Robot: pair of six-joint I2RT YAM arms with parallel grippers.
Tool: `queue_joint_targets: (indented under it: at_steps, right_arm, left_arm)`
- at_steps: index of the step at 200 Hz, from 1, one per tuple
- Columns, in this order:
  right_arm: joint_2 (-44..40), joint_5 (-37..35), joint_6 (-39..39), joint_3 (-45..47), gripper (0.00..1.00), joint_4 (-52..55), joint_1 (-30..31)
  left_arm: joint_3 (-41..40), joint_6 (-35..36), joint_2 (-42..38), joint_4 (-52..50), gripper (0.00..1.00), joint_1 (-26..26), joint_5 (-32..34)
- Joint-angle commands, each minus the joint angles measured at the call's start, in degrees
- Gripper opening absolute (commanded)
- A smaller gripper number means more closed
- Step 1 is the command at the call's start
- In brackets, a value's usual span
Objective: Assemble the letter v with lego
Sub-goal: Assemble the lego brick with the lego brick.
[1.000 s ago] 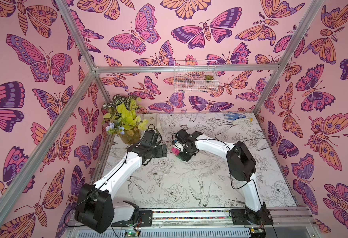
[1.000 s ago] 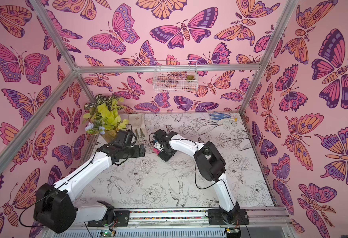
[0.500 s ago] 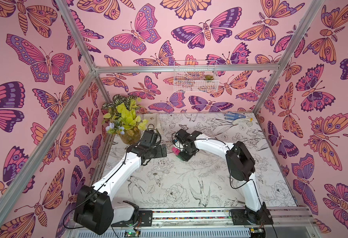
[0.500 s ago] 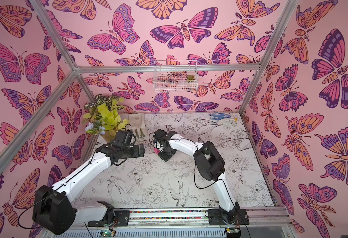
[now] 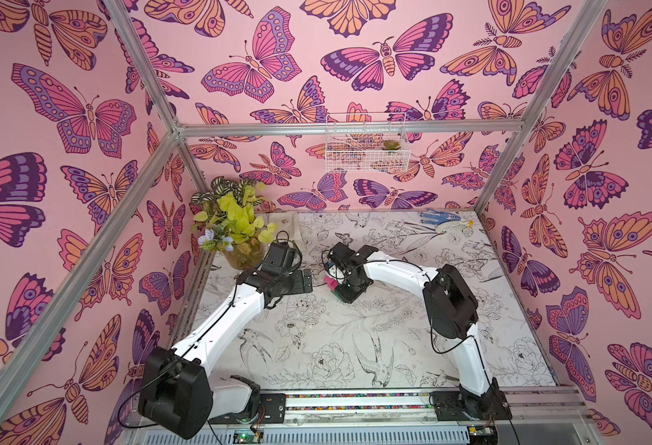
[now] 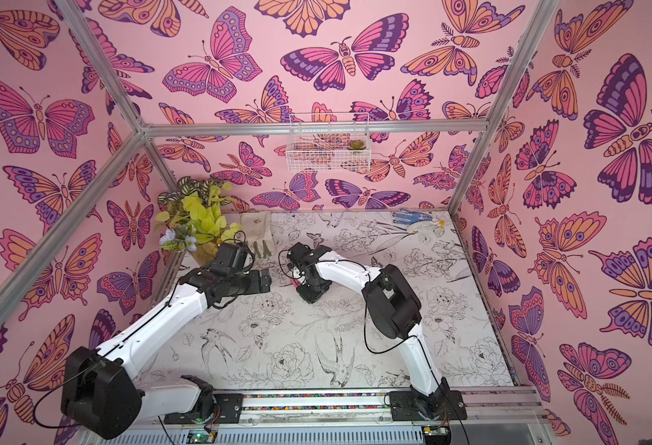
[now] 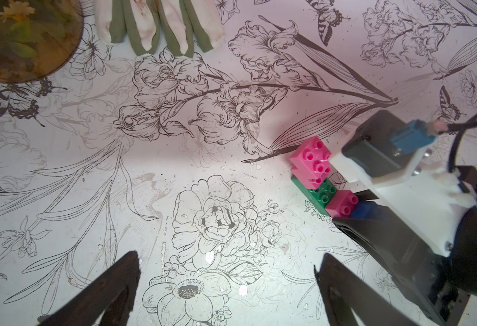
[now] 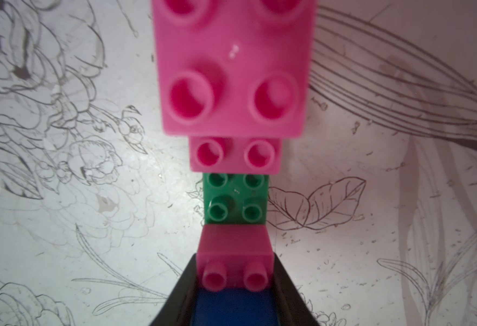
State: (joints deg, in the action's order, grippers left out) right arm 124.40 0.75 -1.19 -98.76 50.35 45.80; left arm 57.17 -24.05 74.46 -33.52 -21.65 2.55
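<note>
The lego stands joined as a small stepped letter v on the flower-printed table. Its green base carries two stacked pink bricks on one end. A third pink brick sits on the other end, with a blue brick on top. My right gripper is shut on the blue brick, a finger on each side, tips reaching the pink brick below. My left gripper hovers open and empty over bare table, just left of the bricks, also in both top views.
A potted plant stands at the back left, close behind my left arm. A white and green glove lies beside it. A blue glove lies at the back right. A wire basket hangs on the back wall.
</note>
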Motion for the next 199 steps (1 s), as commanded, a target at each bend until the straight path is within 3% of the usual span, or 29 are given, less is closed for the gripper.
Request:
queue_joint_targets:
  at_steps: [1,130,138,148,168,199]
  right_arm:
    - [1.08,-3.08,-1.83,3.12,0.29,5.23,0.54]
    - [1.26,-3.49,-4.52,3.39,0.3,1.94,1.74]
    - [0.71,-4.18,-5.01,3.55,0.33,1.28,1.66]
    - [-0.1,-4.84,-5.56,3.87,0.47,0.35,1.66]
    - [-1.21,-5.5,-6.15,3.93,0.6,-0.89,1.67]
    - [-1.18,-6.02,-6.37,2.76,0.63,-1.3,1.66]
  left_arm:
    - [0.89,0.85,-0.96,-1.77,1.0,0.38,0.5]
    - [0.9,0.94,-1.02,-1.72,1.0,0.47,0.53]
    - [0.93,0.94,-0.89,-1.76,1.0,0.47,0.6]
    - [0.93,0.94,-0.89,-1.79,1.0,0.54,0.52]
    - [1.01,1.03,-0.92,-1.89,1.0,0.56,0.64]
    - [1.17,1.03,-0.9,-2.13,1.0,0.58,0.53]
